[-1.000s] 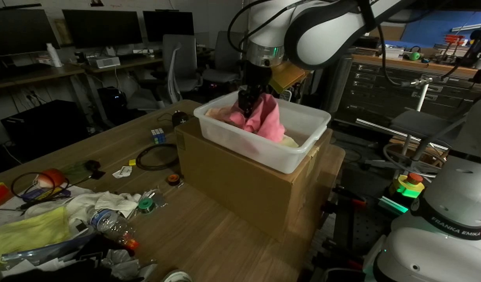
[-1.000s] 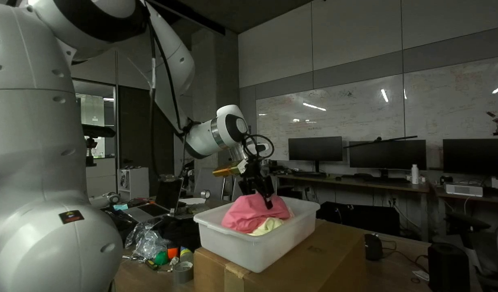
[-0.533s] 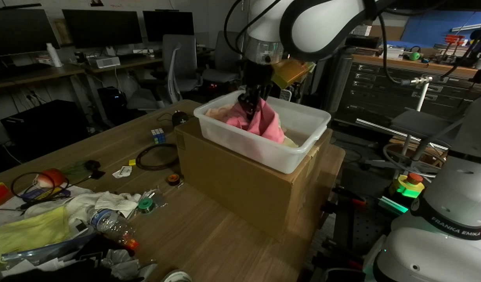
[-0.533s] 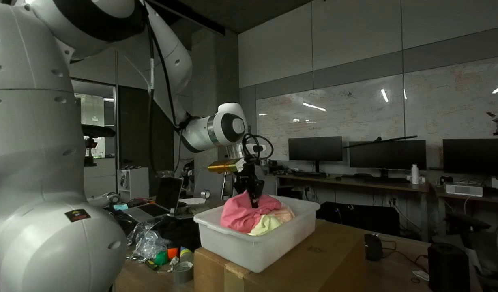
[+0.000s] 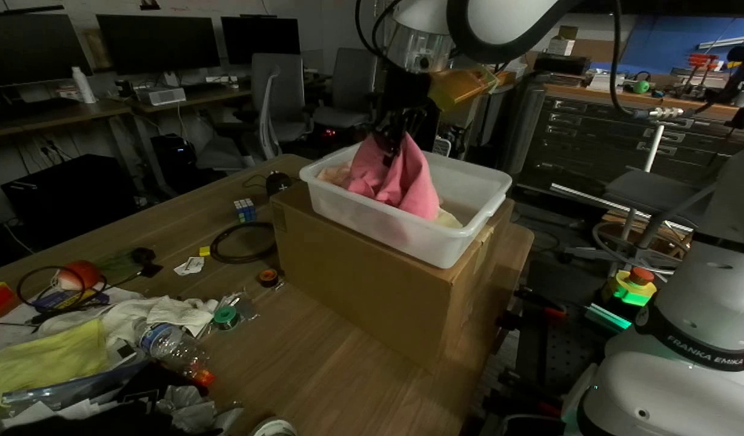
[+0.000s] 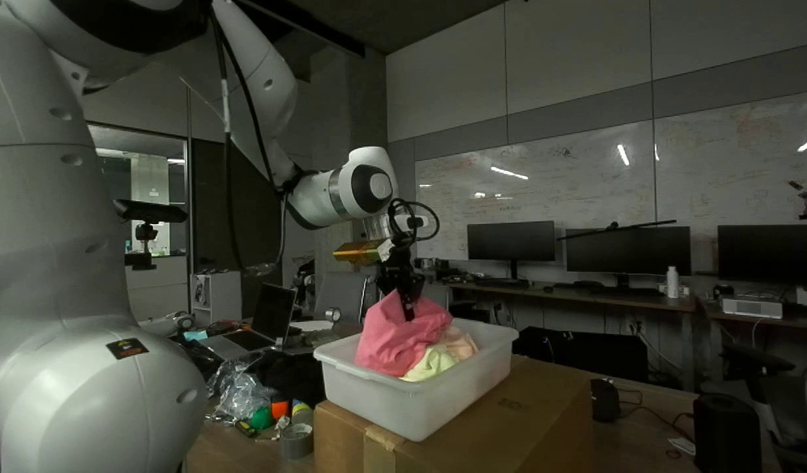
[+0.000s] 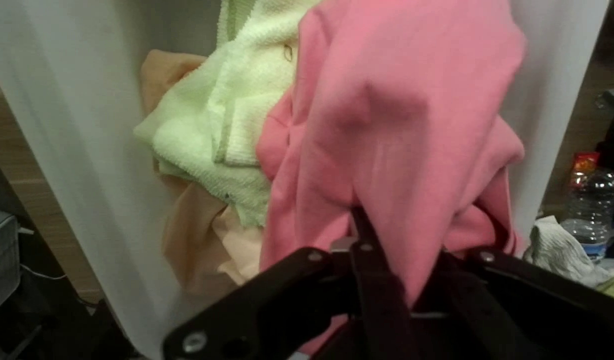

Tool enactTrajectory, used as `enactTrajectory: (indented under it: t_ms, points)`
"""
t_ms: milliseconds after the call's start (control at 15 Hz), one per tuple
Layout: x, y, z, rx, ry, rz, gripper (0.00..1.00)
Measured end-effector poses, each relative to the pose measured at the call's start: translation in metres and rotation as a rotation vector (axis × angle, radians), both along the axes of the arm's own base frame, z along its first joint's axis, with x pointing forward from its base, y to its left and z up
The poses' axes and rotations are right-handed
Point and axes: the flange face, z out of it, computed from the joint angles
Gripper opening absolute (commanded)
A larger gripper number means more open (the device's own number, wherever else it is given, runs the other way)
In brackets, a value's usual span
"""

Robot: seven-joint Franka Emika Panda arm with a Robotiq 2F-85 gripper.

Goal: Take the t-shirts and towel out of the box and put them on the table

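A pink t-shirt is bunched up between the fingers of my gripper, which is shut on it. Its gripped part stands raised above the rim, while its lower folds still rest inside the white box. In the wrist view a pale yellow-green towel lies left of the pink cloth. Peach cloth, apparently another t-shirt, sits under and beside the towel. Much of one finger is hidden by pink fabric in the wrist view. The wooden table stretches out below.
A brown cardboard carton raises the box above the table. Beside it lie a puzzle cube, a coiled cable and a green tape roll. A yellow cloth and plastic bottle are among nearby clutter.
The gripper came down onto the pink t-shirt, shut on it, and then rose, pulling part of the cloth up. More of the peach cloth now shows in an exterior view.
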Motion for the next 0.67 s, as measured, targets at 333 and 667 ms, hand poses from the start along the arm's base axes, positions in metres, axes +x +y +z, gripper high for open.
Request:
enactTrajectory:
  t_ms: [333,667]
  points:
    - [-0.027,0.005,0.079,0.003,-0.172,-0.029,0.06]
    - [-0.073,0.024,0.161,0.005,-0.371,-0.043,0.05]
